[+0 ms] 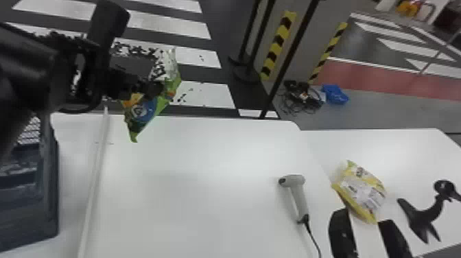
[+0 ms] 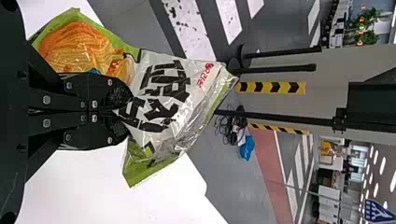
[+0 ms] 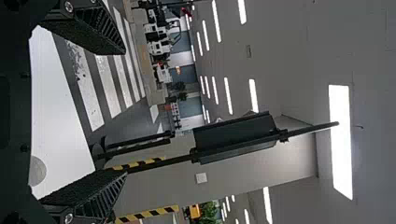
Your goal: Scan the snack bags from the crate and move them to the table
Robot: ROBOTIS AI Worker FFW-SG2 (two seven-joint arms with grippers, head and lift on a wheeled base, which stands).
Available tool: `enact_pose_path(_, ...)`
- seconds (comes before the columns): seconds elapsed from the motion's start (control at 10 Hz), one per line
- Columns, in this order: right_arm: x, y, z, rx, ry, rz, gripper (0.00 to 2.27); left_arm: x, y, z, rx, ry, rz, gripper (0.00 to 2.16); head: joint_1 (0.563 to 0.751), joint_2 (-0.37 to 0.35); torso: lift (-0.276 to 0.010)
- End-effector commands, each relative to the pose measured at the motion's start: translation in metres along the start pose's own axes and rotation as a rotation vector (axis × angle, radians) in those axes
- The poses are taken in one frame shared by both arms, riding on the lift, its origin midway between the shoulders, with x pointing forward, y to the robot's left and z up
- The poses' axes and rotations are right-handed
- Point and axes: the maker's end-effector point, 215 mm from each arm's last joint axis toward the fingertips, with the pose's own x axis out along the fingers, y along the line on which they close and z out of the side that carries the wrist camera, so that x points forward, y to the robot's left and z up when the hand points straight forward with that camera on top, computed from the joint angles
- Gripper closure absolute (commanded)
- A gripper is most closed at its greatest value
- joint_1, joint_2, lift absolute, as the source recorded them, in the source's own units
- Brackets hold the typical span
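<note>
left claw (image 1: 151,88) has the green snack bag (image 1: 144,111) pinched in midair
it's up by the counter's (image 1: 192,192) far left corner, crate (image 1: 27,212) along the left edge, yellow bag (image 1: 363,192) lying toward the right edge, right claw (image 1: 363,219) spread near it

The left arm (image 1: 25,63) is cased in smooth black shells, and a blocky black housing with rounded edges (image 1: 109,22) is mounted near its wrist, where a thin, cable-like black loop (image 1: 82,110) is also seen. The left gripper (image 1: 156,90) is built of flat black plates, studded with round silver-coloured screws (image 2: 46,100) and tipped with dark, rough-textured surfaces. On the black right gripper (image 1: 362,217), wedge-shaped fingers (image 3: 105,197) are faced with grainy pads (image 3: 83,185) and lined with slanted ribs.
</note>
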Motion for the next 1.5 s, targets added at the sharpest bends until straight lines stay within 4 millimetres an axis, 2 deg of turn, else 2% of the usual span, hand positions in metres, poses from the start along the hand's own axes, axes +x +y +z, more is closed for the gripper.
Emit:
enact_pose_path(0.0,0.001,-0.003,-0.002,0.005,0.000,-0.005,0.08,0.026,-0.029,-0.008,0.011,-0.023,-0.043,1.86,0.695,-0.350,-0.095)
enact_pose_path(0.2,0.002,-0.007,-0.007,0.007,0.005,-0.011,0.08,0.048,-0.055,-0.030,0.017,-0.015,-0.075,1.86,0.695,-0.350,-0.095)
enact_pose_path(0.4,0.004,-0.007,-0.009,0.007,0.004,-0.010,0.08,0.065,-0.096,-0.066,0.052,0.038,-0.128,1.86,0.695,-0.350,-0.095)
enact_pose_path(0.8,0.006,-0.007,-0.008,0.017,-0.004,-0.014,0.08,0.094,-0.137,-0.117,0.154,0.104,-0.180,1.86,0.695,-0.350,-0.095)
enact_pose_path(1.0,0.005,-0.006,-0.005,0.023,-0.015,-0.019,0.08,0.102,-0.160,-0.139,0.210,0.136,-0.200,1.86,0.695,-0.350,-0.095)
enact_pose_path(1.4,0.004,0.000,0.003,0.043,-0.044,-0.018,0.08,0.105,-0.199,-0.180,0.251,0.197,-0.255,1.86,0.695,-0.350,-0.095)
